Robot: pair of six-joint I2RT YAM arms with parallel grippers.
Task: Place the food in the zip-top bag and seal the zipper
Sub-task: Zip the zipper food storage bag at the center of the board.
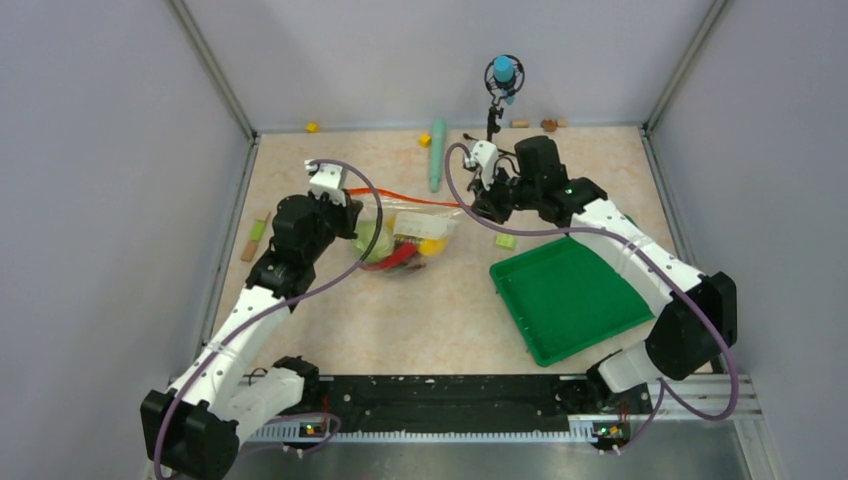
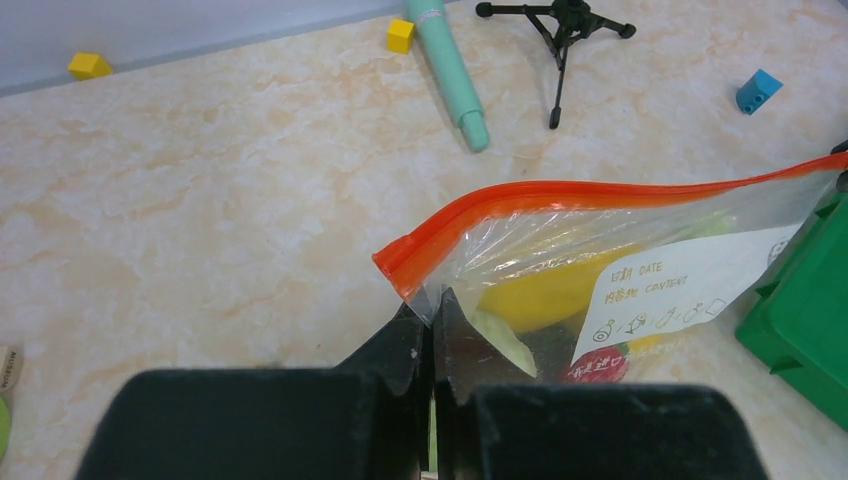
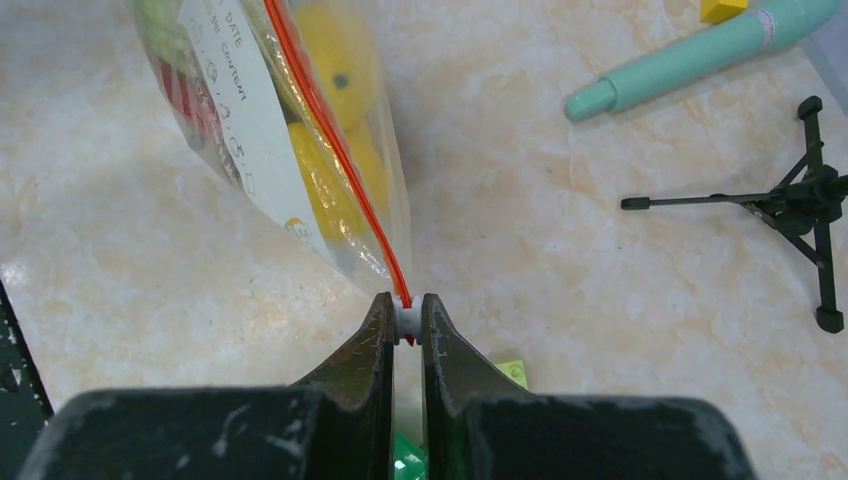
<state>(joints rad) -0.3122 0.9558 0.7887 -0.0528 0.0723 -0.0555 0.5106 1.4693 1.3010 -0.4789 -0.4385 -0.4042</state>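
Green tray [image 1: 572, 298]: laid on the bench [image 1: 400, 320], at right.
Teal stick [image 1: 437, 157]: laid beside a yellow block [image 1: 425, 140].
Tripod [image 1: 493, 118]: stood behind.

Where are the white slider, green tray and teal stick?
white slider [image 3: 406, 320], right wrist view, its middle.
green tray [image 1: 575, 300], top external view, bare floor.
teal stick [image 2: 445, 60], left wrist view, mid-body.

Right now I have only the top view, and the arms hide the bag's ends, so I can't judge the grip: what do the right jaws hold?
Observer: The right jaws are shut on the small white slider at the zipper's end.
Operator: And the left jaws?
Observer: Shut on the zip-top bag's corner, just below the zipper's other end.
Operator: Anything hidden beyond the bag?
Observer: A small blue block, apart from the bag, beside the tripod.
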